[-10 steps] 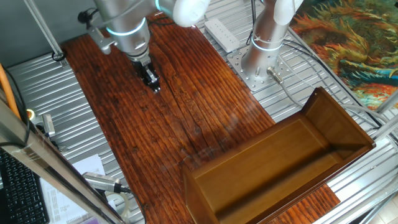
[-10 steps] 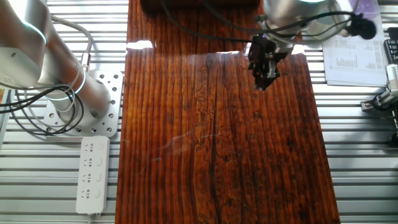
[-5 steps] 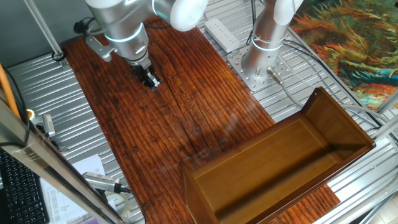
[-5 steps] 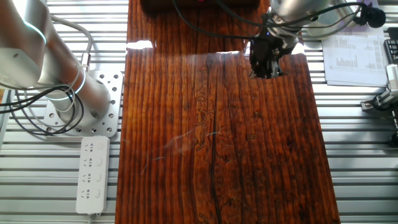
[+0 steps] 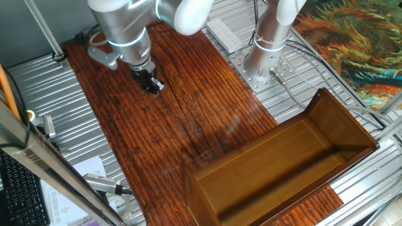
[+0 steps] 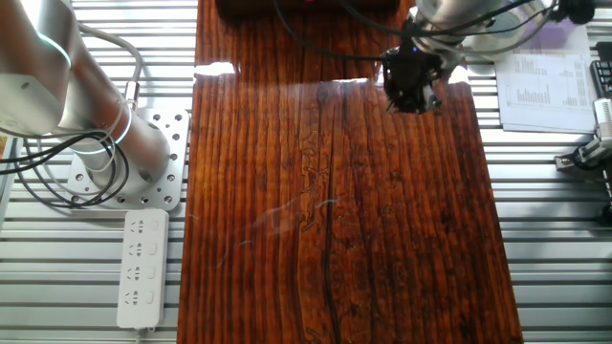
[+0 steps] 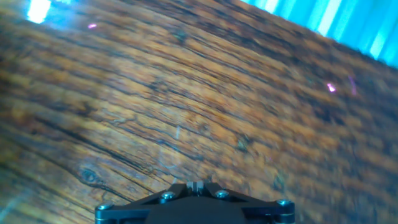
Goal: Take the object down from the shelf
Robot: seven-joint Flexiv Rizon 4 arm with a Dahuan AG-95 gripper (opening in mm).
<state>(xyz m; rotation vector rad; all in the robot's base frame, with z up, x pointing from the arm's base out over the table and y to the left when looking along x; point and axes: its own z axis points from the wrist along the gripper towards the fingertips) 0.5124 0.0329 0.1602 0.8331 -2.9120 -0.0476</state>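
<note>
My gripper (image 5: 155, 87) hangs well above the reddish striped tabletop (image 5: 188, 125) at its far left end, well away from the shelf (image 5: 342, 119). That shelf is a brown polished-wood open box at the near right, and its flat panel looks bare. From the other fixed view the gripper (image 6: 416, 99) sits near the table's top right, with a dark edge of the shelf (image 6: 239, 8) at the top of the frame. Seen from the hand, the fingertips (image 7: 190, 185) are pressed together over blurred wood grain. The object does not show in any view.
The arm's silver base (image 5: 267, 53) stands on a plate beside the table. A white power strip (image 6: 142, 268) lies on the metal slats near it. Papers (image 6: 540, 81) and a keyboard (image 5: 22, 194) sit off the table's other side.
The hand has shifted a little toward the shelf end in the other fixed view and its wrist has turned. The fingers stayed together.
</note>
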